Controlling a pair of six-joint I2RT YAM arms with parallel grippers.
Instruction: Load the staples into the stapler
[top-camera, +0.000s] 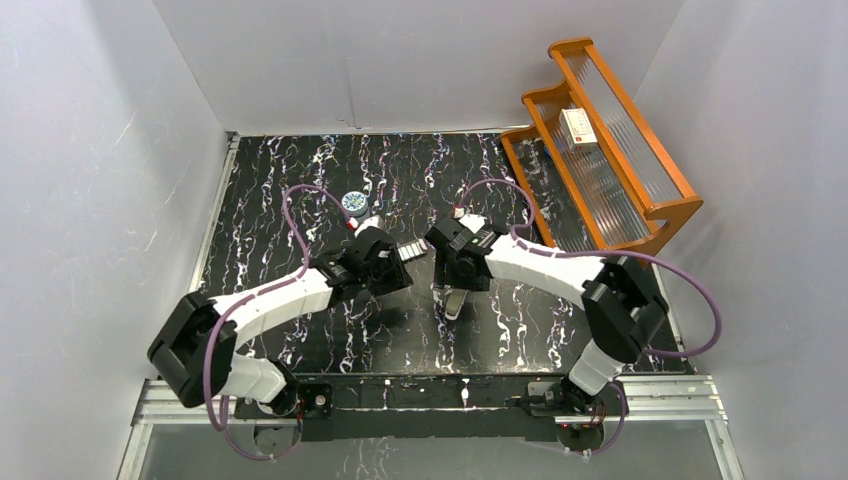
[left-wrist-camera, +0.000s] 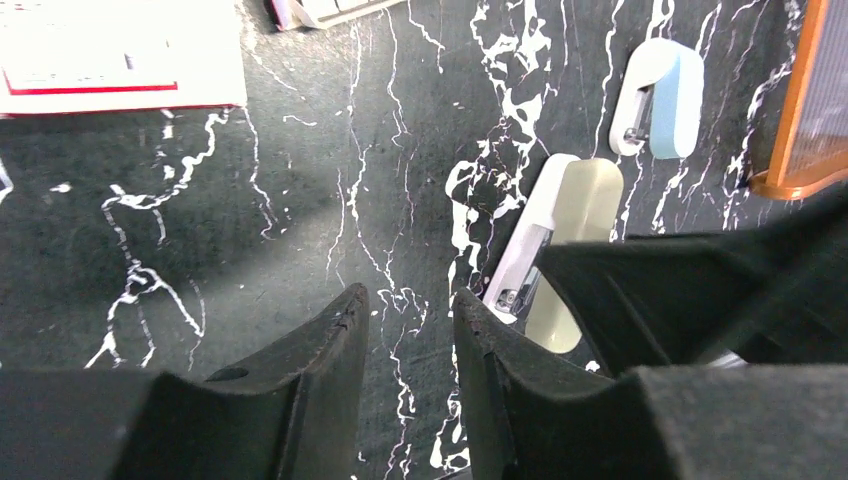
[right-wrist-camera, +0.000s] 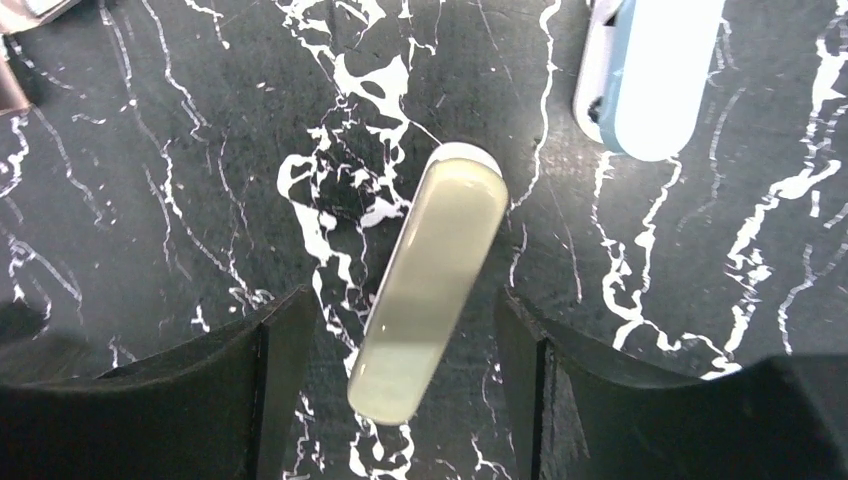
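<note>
The staples (top-camera: 408, 250) are hard to make out. From above I see only a small grey striped scrap between the two wrists, just beyond the stapler (right-wrist-camera: 430, 290). I think that is the tray, though I wouldn't swear to it. In the overhead view the right arm covers much of the stapler, and in the left wrist view a black finger hides part of its middle.

The stapler lies on the table (top-camera: 280, 180) squarely between the fingers of the right tool (right-wrist-camera: 403, 310). That tool is spread wide and straddles it with a gap on each side, gripping nothing. The left tool (left-wrist-camera: 410, 330) hangs just beside the stapler, fingers slightly parted and holding nothing. Both arms reach forward and bend inward toward the stapler. A light blue stapler (right-wrist-camera: 655, 70) lies near the stapler's far end.
</note>
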